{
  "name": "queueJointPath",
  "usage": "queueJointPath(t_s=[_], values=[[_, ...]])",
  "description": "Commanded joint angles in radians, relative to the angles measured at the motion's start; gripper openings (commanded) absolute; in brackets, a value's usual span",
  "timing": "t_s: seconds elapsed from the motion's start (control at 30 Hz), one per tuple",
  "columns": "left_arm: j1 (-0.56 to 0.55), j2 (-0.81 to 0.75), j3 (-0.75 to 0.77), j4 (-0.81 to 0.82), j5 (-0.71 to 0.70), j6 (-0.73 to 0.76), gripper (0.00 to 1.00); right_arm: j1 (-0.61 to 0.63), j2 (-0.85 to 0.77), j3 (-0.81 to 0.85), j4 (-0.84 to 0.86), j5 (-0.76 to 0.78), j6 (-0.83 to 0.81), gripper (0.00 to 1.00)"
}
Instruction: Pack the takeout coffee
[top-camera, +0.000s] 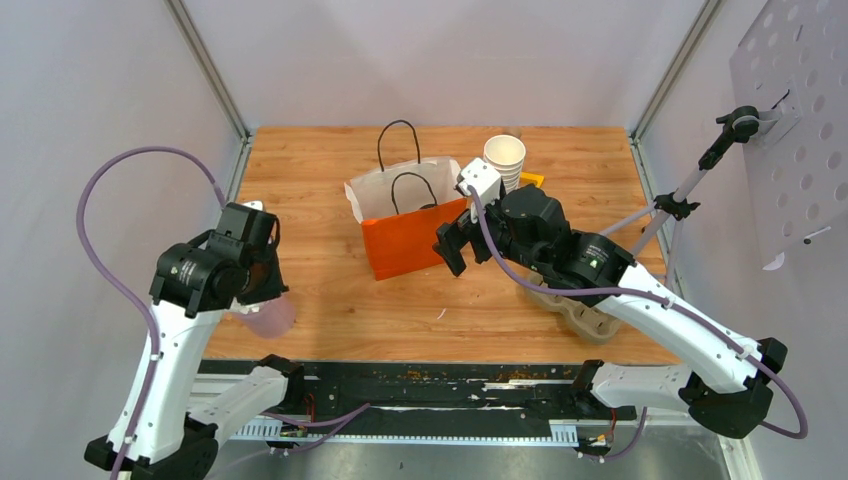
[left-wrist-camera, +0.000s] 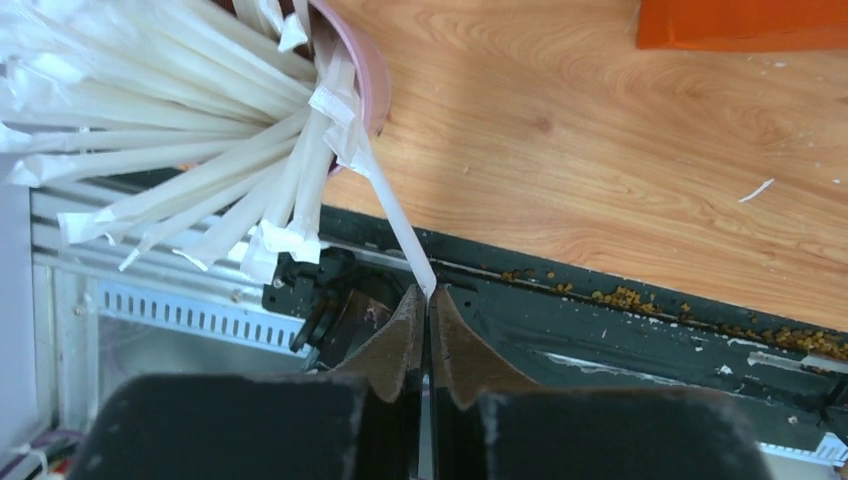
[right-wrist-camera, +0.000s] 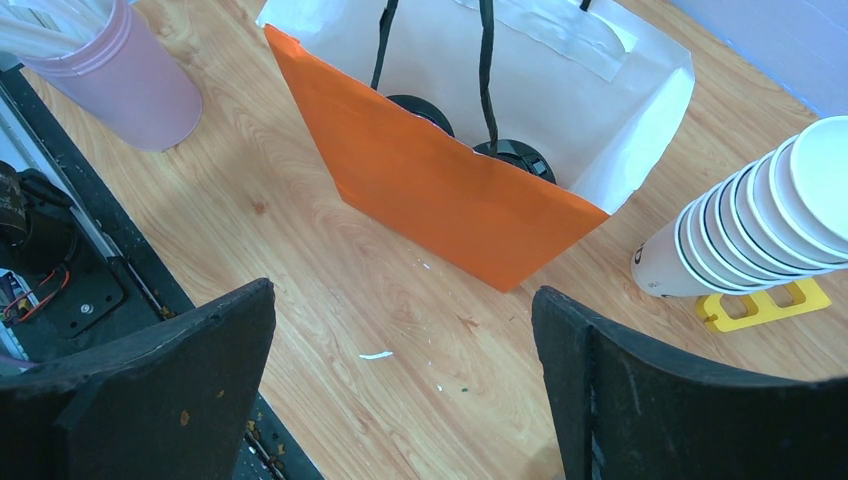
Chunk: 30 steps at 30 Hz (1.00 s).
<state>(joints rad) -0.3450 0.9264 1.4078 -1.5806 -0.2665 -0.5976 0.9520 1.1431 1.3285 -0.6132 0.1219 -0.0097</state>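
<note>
- Left arm (top-camera: 165, 350) rises from its base, elbow bent, with the wrist pointing down over the table's near left edge.
- Left gripper (left-wrist-camera: 428, 300): jaws closed, tips pinching the end of a straw (left-wrist-camera: 395, 215).
- Right arm (top-camera: 660, 300) stretches forward and leftward, held low.
- Right gripper (right-wrist-camera: 400, 300): jaws wide apart, empty.

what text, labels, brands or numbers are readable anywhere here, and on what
No text here can be read.
stack of white cups: dark mark low on the bottom cup, too partial to read.
right arm: small lit spot, too small to read.
orange bag, pink cup, wrapped straws: no print seen.
</note>
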Motion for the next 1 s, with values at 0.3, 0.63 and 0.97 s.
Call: queueJointPath(t_s=[0.3, 0.63, 0.97], values=[[0.005, -0.009, 0.26, -0.02, 0.037, 0.039, 0.0, -0.004, 0.007, 0.08, -0.036, 0.04, -0.011, 1.0], [0.005, 0.07, 0.548, -0.018, 0.137, 0.033, 0.0, -0.004, 0.008, 0.11, -0.04, 0.085, 0.004, 1.0], [0.005, 0.065, 0.609, 0.191, 0.282, 0.066, 0.0, -0.004, 0.007, 0.137, -0.048, 0.097, 0.066, 1.0]])
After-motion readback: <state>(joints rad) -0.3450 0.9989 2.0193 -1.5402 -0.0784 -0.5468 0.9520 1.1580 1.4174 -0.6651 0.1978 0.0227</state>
